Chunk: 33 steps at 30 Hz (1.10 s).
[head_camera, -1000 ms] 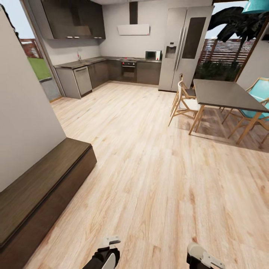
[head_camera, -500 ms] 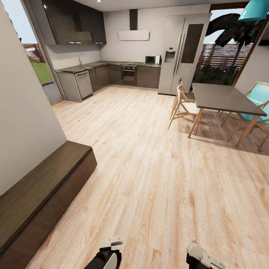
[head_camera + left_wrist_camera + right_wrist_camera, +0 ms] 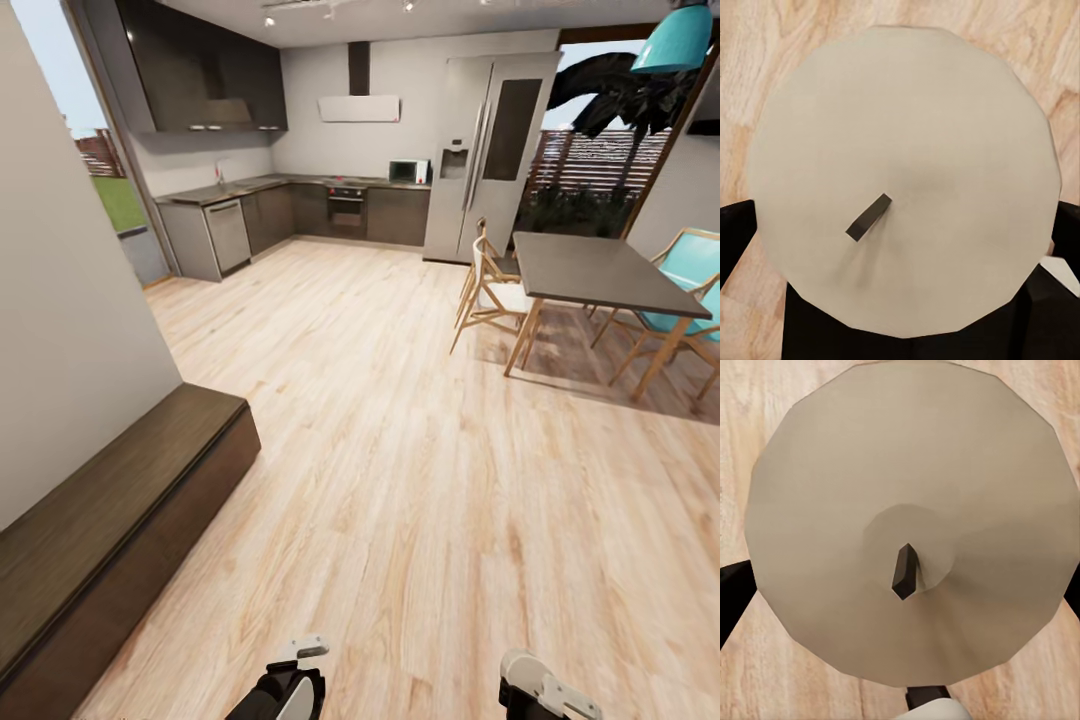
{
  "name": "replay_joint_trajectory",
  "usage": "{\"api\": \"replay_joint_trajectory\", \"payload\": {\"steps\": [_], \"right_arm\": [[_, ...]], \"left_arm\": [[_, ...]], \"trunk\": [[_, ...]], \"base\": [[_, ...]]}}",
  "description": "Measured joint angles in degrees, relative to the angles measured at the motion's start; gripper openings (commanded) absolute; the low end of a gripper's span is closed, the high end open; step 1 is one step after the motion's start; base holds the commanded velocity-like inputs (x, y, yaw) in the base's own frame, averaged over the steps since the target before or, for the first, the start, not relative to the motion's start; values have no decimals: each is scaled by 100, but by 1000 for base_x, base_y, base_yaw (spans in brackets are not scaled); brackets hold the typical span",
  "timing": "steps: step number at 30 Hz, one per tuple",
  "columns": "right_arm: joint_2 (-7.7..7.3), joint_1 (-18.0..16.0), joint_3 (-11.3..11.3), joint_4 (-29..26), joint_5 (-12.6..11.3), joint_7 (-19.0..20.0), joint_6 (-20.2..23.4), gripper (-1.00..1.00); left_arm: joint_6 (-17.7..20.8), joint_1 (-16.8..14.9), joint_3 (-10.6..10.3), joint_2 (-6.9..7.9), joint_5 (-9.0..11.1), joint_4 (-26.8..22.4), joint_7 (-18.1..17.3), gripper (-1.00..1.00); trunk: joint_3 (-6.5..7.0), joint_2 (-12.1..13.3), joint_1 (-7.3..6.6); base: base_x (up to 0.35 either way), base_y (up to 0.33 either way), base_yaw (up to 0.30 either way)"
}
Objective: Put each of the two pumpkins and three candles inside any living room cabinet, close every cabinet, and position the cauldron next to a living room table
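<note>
A beige candle (image 3: 907, 150) with a dark wick fills the left wrist view from above, and my left gripper (image 3: 900, 240) is shut on it, black fingers (image 3: 735, 232) at either side. My right gripper (image 3: 904, 585) is shut on a second candle (image 3: 907, 472) in the same way, over wood floor. In the head view both arm ends sit at the bottom edge, the left (image 3: 290, 685) and the right (image 3: 540, 690). The long low dark brown cabinet (image 3: 110, 510) runs along the wall at the left, its fronts closed. Pumpkins, cauldron and table are out of view.
Wood floor (image 3: 400, 450) stretches ahead to a kitchen with dark counters (image 3: 300, 205) and a tall fridge (image 3: 490, 140). A dining table (image 3: 600, 270) with wooden chairs (image 3: 490, 285) stands at the right. A pale wall (image 3: 70, 300) rises above the cabinet.
The head camera has tilted up a little, so the whole scene sits lower and ceiling lights now show. The arms and candles keep their places.
</note>
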Motion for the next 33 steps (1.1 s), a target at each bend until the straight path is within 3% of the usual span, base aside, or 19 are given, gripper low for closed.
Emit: {"api": "replay_joint_trajectory", "payload": {"steps": [21, 33], "right_arm": [[14, 0, 8, 9, -8, 0, 11, -100], [24, 0, 18, 9, -8, 1, 16, -100]], "left_arm": [[-18, 0, -3, 8, -3, 1, 5, -100], [-104, 0, -8, 2, -62, 52, 82, -100]], "trunk": [[191, 0, 0], [303, 0, 0]], "base": [[-1, -2, 105], [-21, -148, 100]]}}
